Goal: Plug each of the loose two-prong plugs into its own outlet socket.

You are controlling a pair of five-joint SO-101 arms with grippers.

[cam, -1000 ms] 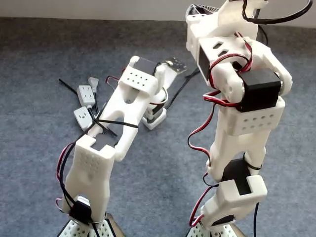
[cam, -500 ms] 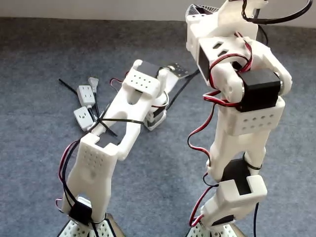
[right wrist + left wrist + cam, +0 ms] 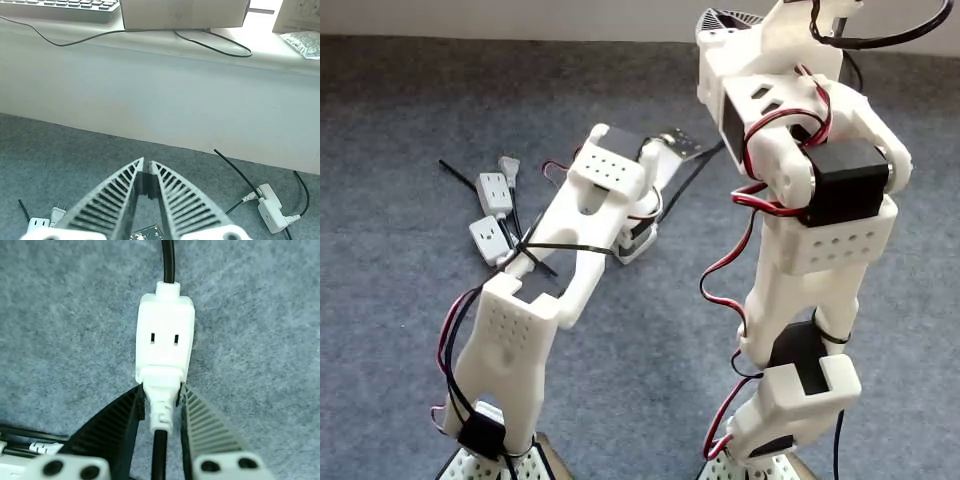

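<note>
Left wrist view: left gripper [image 3: 161, 391] is closed narrow on the white plug [image 3: 160, 407], one finger each side, touching it as far as I can tell. Plug's long axis runs straight out from the jaws, in line w/ the socket block [image 3: 165, 335] directly ahead. Plug face sits against the block's near end, so I judge it seated or nearly; any push goes along that axis. Right gripper [image 3: 146, 167] hangs high, all but closed, empty, so left arm's nearer. A loose plug [image 3: 508, 165] lies well apart, out to the left.
</note>
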